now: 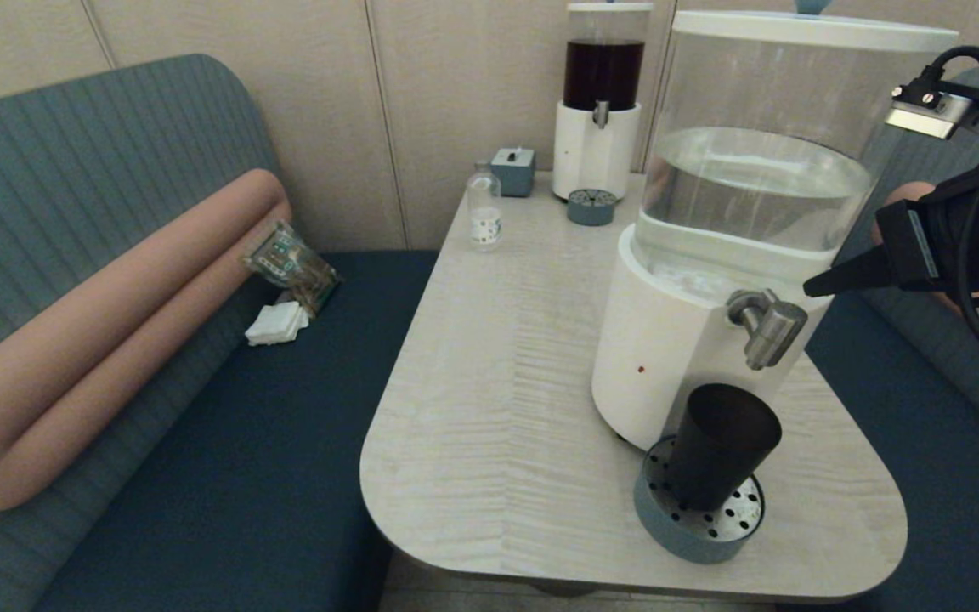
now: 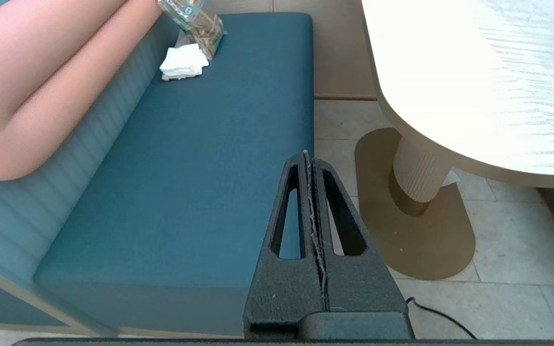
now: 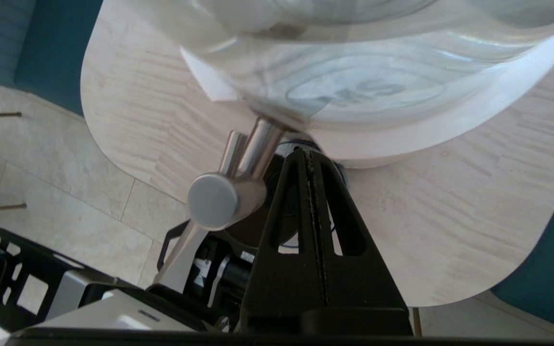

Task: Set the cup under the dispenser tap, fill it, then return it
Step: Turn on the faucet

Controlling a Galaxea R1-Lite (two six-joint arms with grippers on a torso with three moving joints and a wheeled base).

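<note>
Matte black tapered cup (image 1: 721, 446) stands under brushed-steel tap (image 1: 766, 327); closed right tool (image 1: 808, 290) hovers beside tap; left tool (image 2: 309, 156) closed.

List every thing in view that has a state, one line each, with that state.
cup: upright on the drip tray, below the dispenser tap, not held.
dispenser tap: no water seen running.
large tank: partly filled with clear water.
small dispenser: holds dark liquid.
small bottle: upright, looks empty.
right gripper: shut, empty, beside the tap.
left gripper: shut, empty, parked over the bench.
</note>
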